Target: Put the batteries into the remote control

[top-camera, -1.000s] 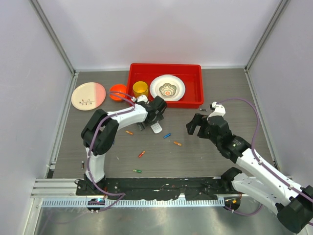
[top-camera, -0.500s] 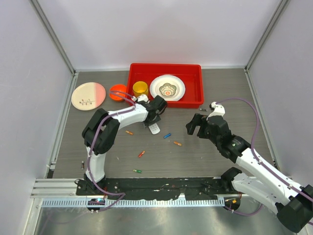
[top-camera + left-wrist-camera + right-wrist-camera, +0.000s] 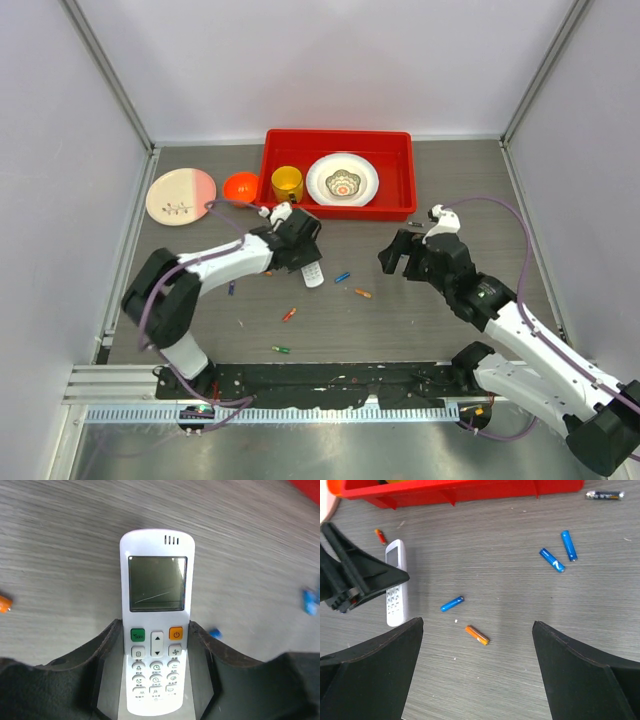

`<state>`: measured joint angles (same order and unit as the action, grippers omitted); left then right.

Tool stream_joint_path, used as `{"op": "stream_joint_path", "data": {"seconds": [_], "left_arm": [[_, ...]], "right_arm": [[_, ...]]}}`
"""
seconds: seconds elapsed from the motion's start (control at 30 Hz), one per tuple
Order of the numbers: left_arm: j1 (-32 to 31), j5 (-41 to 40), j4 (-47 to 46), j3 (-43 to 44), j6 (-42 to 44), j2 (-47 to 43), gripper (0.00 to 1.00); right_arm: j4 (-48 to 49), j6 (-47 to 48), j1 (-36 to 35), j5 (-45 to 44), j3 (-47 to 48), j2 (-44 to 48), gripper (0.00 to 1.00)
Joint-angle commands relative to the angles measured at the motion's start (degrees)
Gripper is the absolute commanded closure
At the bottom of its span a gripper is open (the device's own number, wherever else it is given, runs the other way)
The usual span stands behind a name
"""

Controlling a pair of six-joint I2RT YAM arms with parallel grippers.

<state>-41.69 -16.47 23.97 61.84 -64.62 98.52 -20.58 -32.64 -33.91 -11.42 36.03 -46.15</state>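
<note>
Left arm's elbow has swung outward; left gripper (image 3: 156, 630) clasps the remote control (image 3: 157, 580) by its long edges, likely a light, rigid, slippery shell, while right gripper (image 3: 477, 625) hangs spread, empty

A grey wood-grain surface (image 3: 400, 330) carries a red plastic tray (image 3: 338, 135) at the back, with a round pink-and-cream plate (image 3: 180, 195) and a small orange bowl (image 3: 240, 185) to its left. Nearer are a slim white remote control (image 3: 312, 272), held face up above the surface in the left gripper, and scattered cells: a blue battery (image 3: 342, 277), an orange battery (image 3: 362, 293), a red battery (image 3: 289, 314) and a green battery (image 3: 281, 349).
</note>
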Motion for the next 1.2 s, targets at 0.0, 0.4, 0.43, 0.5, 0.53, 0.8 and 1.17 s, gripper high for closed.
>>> {"op": "stream_joint_path", "data": {"seconds": [0.0,0.4,0.43,0.5,0.53,0.8,1.17], "left_arm": [[-0.49,9.77,-14.89,-8.36,6.86,-15.96,1.00],[1.26,27.97,-65.07,-38.71,9.08,-44.37,1.00],[1.78,28.68,-67.62,-39.77,8.20,-46.12,1.00],[2.40,28.86,-75.85,-43.29,6.27,-47.19,1.00],[3.19,29.12,-78.17,-44.17,5.22,-47.45,1.00],[4.78,35.45,-100.47,-43.74,-7.79,-37.36,1.00],[5.04,41.25,-112.56,-37.68,-16.50,-24.87,1.00]], "right_arm": [[3.34,-1.10,0.07,5.07,3.08,1.68,0.02],[32.86,-13.49,0.42,35.48,-7.46,2.30,0.00],[35.32,-16.28,0.42,38.11,-8.86,2.21,0.00],[40.08,-18.15,0.42,39.80,-10.01,1.86,0.01],[41.22,-18.68,0.34,40.59,-10.71,1.59,0.00],[54.58,-23.07,-0.01,44.29,-13.35,0.36,0.01],[53.01,-18.07,-2.82,45.61,-7.64,-4.47,0.00]]}}
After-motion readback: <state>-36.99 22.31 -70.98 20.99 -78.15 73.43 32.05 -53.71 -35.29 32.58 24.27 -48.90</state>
